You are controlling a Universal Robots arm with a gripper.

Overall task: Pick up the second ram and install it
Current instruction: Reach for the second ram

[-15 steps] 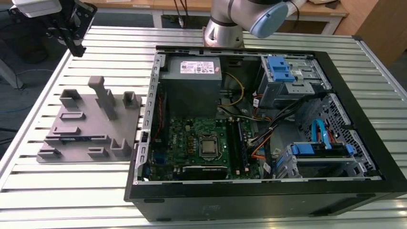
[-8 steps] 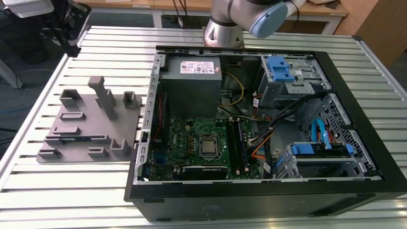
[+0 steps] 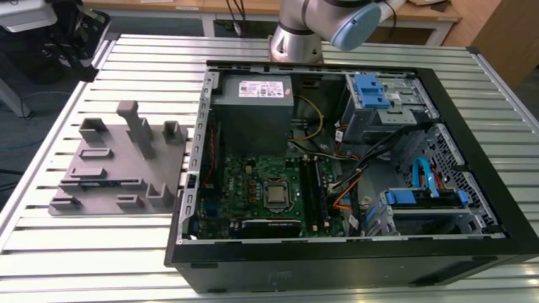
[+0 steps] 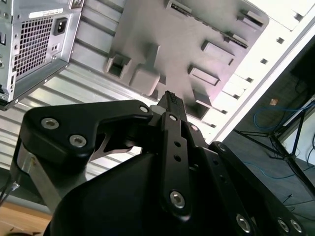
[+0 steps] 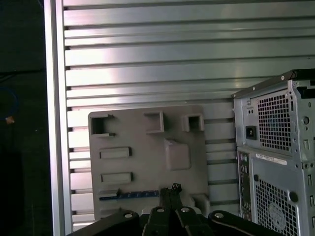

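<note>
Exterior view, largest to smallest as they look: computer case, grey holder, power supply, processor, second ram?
1. computer case
2. grey holder
3. power supply
4. processor and second ram: one is a square, the other a thin strip in the holder, so they are too alike to rank.

At the top edge of the exterior view, just right of centre, the arm (image 3: 296,39) is a brushed silver-grey cylinder with a rounded pale blue joint cap (image 3: 358,26). In both wrist views the gripper (image 4: 170,100) (image 5: 172,190) is matte black. Its flat, round-cornered link plates (image 4: 88,125) are pinned with bright silver screws (image 4: 78,141), and its narrow fingers (image 4: 173,147) carry small recessed holes along their length.
</note>
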